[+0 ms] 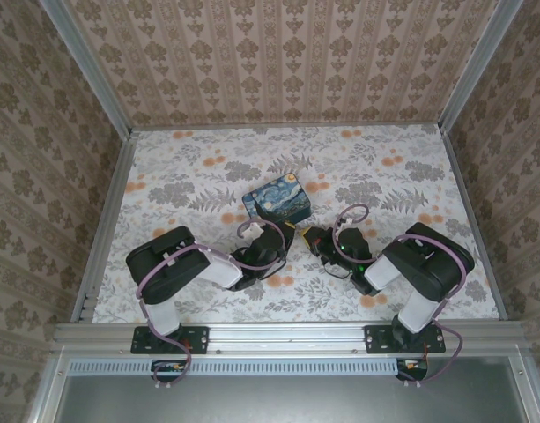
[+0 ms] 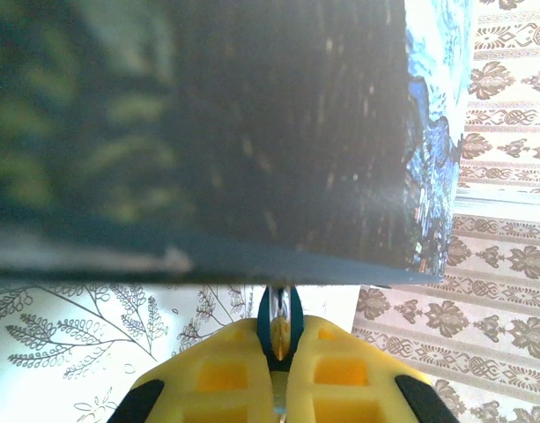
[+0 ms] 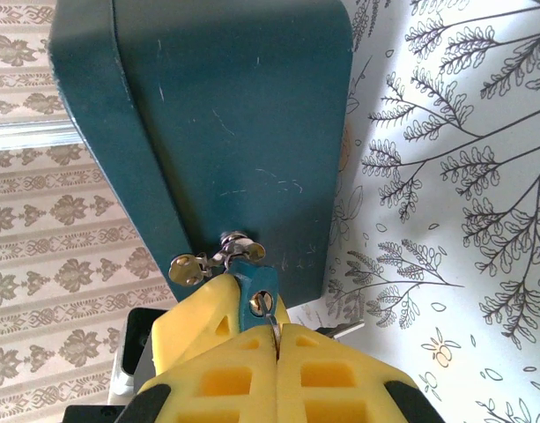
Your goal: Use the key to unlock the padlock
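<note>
Enclosure: walls [image 1: 278, 53] papered in a brown damask pattern stand on three sides. The table [image 1: 190, 176] is covered in a pale floral print of grey leaves and orange blooms. An aluminium rail [image 1: 287, 335] runs along its near edge.

Count: two arms, one box, one padlock, one key.

The left arm [image 1: 177, 264] and right arm [image 1: 424, 260] are both bolted to the rail. They reach inward so that their heads nearly meet near the table's middle.

The box [image 1: 277, 201], painted in blue swirls on top, sits on the table just beyond that meeting point. Its dark teal side stands close ahead of both wrist cameras and blocks the ground behind it.

A small metal latch [image 3: 237, 242] projects from the box's lower edge. A brass-coloured tab [image 3: 186, 267] sits just beside it (what it is cannot be told).

The left gripper [image 2: 278, 339] is clenched on the padlock [image 3: 250, 286]. The padlock's blue body hangs at the latch, hard against the box.

The right gripper [image 3: 277, 339] is clenched on the key [image 3: 270, 315]. The key's slim metal shaft rises from between the yellow fingers to the round opening in the padlock's face. How far it has entered cannot be told.
</note>
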Controlling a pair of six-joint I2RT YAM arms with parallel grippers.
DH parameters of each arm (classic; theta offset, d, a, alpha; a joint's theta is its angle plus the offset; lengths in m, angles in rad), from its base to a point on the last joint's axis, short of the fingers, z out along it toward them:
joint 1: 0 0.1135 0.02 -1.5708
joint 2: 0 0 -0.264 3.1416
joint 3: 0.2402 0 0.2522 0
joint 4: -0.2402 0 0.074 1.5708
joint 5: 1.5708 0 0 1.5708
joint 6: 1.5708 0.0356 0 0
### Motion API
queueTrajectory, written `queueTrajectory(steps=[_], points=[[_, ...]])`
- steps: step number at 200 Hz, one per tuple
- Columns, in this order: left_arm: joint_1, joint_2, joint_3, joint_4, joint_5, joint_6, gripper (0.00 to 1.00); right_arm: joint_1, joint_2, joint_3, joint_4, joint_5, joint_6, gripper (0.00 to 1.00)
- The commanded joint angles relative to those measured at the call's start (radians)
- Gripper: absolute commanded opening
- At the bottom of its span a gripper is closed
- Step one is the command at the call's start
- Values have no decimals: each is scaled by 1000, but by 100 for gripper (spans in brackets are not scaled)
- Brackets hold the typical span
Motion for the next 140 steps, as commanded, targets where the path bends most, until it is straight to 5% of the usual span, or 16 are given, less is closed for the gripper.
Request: queueTrajectory(steps=[1, 140], points=[[-28, 10, 17, 45, 20, -24, 0, 16, 14, 15, 72, -2, 22, 0], [-44, 40, -17, 119, 8, -30, 0, -2, 66, 71, 97, -6, 53, 0]])
